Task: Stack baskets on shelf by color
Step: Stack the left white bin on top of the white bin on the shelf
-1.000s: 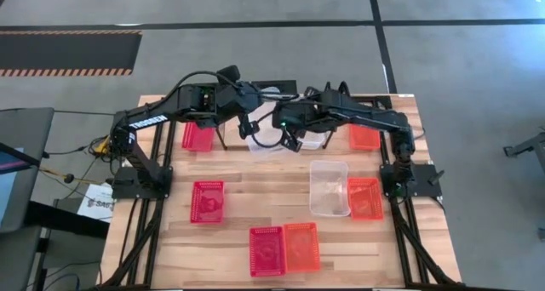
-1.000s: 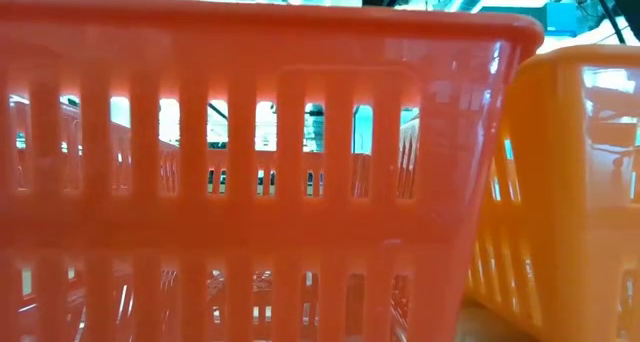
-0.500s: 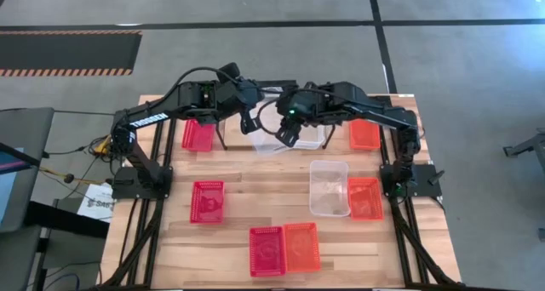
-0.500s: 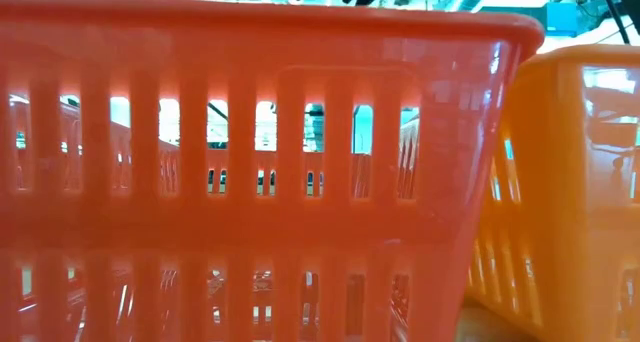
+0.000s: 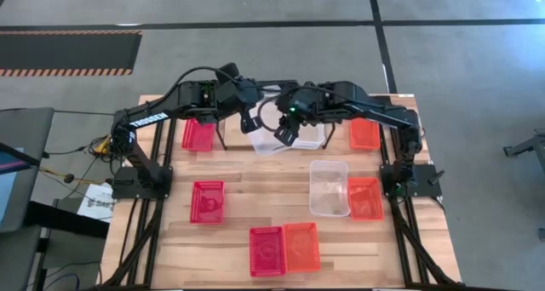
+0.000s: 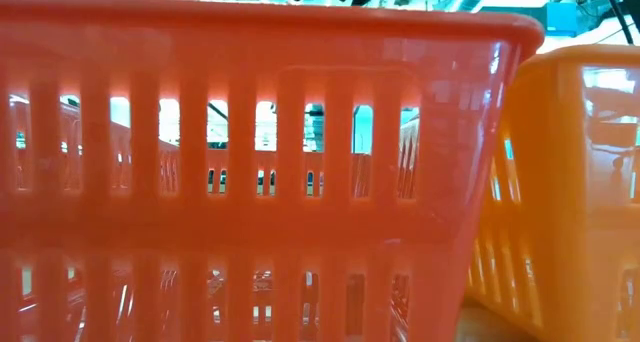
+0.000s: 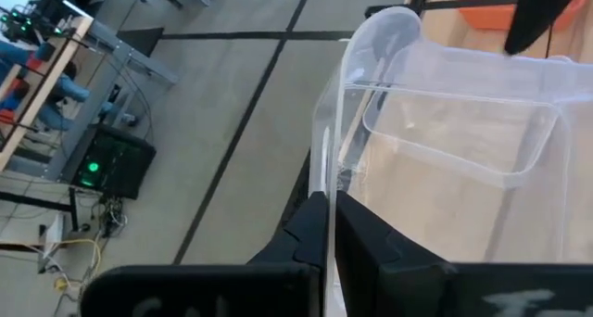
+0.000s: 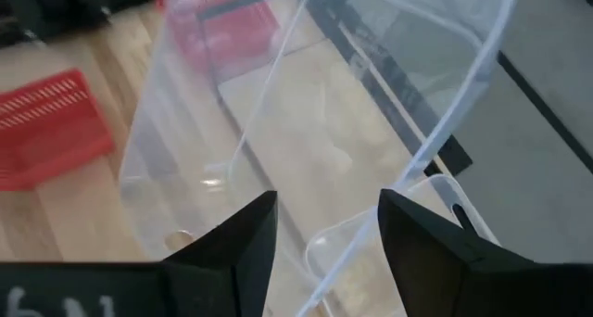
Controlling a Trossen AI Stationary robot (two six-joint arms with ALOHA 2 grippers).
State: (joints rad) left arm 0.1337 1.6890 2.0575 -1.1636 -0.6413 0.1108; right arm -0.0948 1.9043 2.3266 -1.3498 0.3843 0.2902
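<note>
At table height, a red basket [image 6: 260,162] fills the low view, its left side and bottom cut off by the picture's edges, and an orange basket [image 6: 570,182] runs off the edge beside it; they hide the table behind. From above, both arms cover most of the clear basket [image 5: 274,140] and the shelf [image 5: 223,136] near the table's far edge.

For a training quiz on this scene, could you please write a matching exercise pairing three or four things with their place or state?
Things:
1. left gripper
2. right gripper
3. clear basket on the table
4. red basket at the near edge

States:
A. touching an orange basket's side
B. open
C. shut on a clear basket's rim
D. beside the right arm's base

Pairs: 1-C, 2-B, 3-D, 4-A
</note>
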